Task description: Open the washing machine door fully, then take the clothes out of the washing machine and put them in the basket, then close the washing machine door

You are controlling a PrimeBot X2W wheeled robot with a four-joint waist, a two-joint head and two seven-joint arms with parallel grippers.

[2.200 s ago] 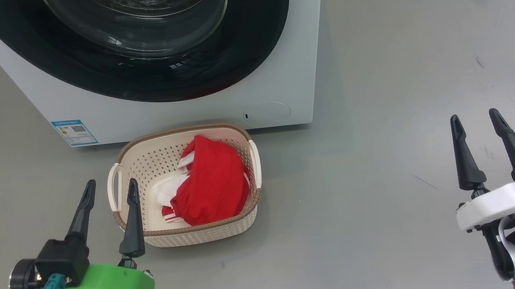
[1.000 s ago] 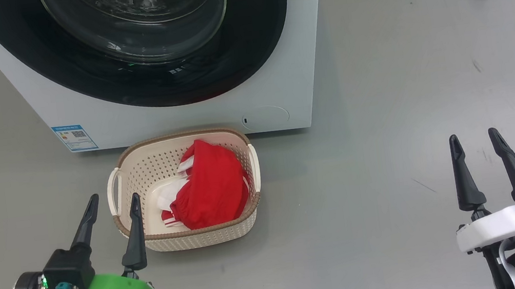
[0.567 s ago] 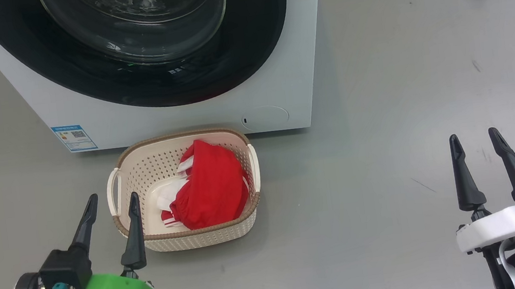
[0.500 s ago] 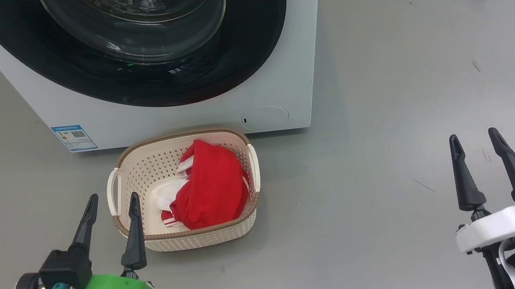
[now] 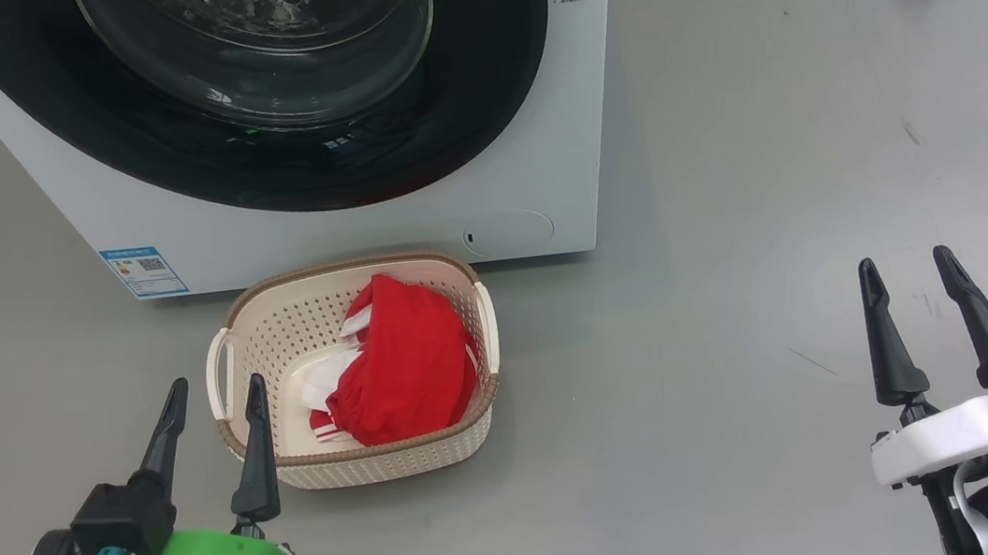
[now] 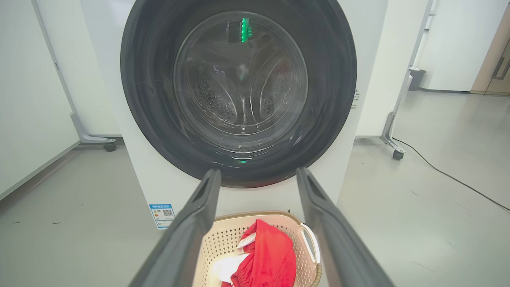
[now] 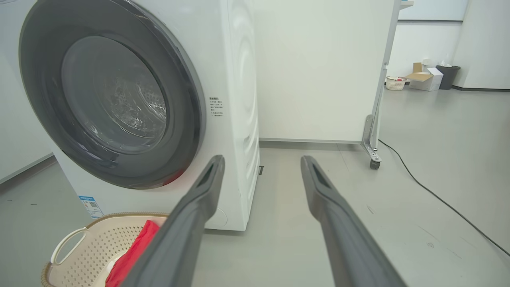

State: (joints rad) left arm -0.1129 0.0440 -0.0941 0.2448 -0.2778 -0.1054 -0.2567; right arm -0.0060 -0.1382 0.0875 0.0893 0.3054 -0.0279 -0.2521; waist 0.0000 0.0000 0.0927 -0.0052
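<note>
- The washing machine (image 5: 282, 242) stands at the far side of the floor. Its drum looks bare through the glass, so I'd judge the unloading done.
- The washing machine door (image 5: 260, 61) sits flush and shut, as the last step asks.
- The basket (image 5: 365, 452) sits just before the machine, handy under its mouth.
- The clothes (image 5: 411, 372) lie heaped inside the basket.
- The left pincer (image 5: 217, 382) hovers beside the basket's left handle and the right pincer (image 5: 901, 258) is well off right. Both are released and empty.

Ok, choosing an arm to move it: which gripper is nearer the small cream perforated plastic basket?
Left. The left gripper is right beside the cream perforated plastic basket, at its left handle; the right gripper is far off to the basket's right.
</note>
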